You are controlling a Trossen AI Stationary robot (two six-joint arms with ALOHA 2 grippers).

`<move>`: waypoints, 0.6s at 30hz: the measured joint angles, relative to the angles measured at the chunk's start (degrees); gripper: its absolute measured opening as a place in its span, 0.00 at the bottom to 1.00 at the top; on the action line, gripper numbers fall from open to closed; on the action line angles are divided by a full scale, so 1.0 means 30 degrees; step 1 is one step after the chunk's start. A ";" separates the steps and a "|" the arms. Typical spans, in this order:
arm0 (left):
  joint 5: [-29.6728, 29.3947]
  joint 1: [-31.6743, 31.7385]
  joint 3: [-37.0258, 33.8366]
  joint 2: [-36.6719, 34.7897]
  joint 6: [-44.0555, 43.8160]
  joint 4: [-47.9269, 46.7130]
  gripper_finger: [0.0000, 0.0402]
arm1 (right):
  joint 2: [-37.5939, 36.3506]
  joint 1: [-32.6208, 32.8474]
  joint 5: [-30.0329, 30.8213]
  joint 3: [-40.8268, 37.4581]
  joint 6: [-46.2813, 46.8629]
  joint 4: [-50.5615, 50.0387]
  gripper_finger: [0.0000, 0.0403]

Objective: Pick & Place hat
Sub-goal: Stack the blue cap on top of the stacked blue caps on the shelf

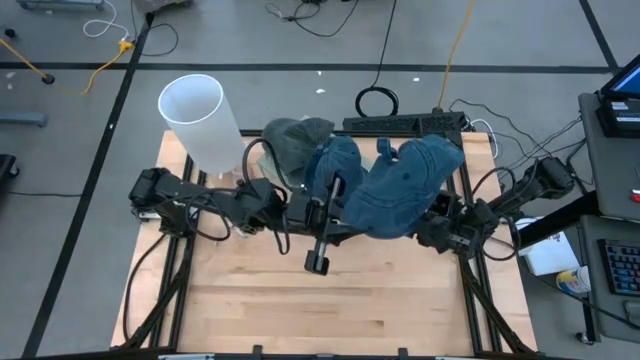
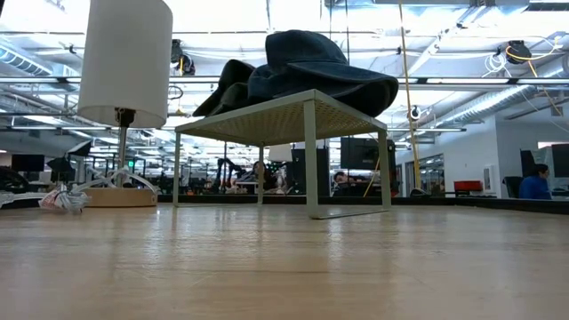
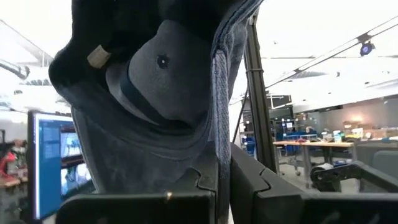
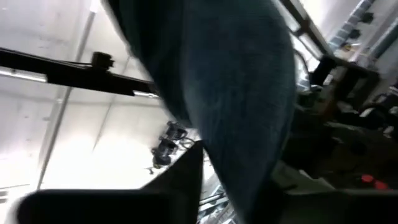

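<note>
Pale wooden tabletop (image 1: 330, 300): my left gripper (image 3: 219, 180) clamps a blue denim hat's brim (image 3: 163, 81); right gripper (image 4: 245, 180) closing on the same hat (image 4: 211, 74); hat lifted, placing remains.

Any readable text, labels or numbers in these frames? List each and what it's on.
None readable.
Hat: small pale tag on it, blank or too blurred to tell.
Monitor behind it: lines of text, too small to read.
Laptop screen at the table's side: too small to read.
</note>
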 joint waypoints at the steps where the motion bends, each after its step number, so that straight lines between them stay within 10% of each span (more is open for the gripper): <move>1: -0.0006 -0.0001 0.0000 0.0000 -0.0318 -0.0020 0.04 | 0.0006 0.0000 -0.0048 0.0000 0.0095 0.0031 0.20; 5: -0.0197 0.0033 -0.0009 0.0007 -0.1367 -0.0510 0.11 | -0.0074 0.0036 -0.0199 0.0015 0.0445 0.0531 0.03; 18: -0.0564 0.0200 -0.0022 -0.0534 -0.6974 -0.4010 0.47 | -0.2281 0.0459 -0.1185 0.0015 0.0354 -0.0093 0.01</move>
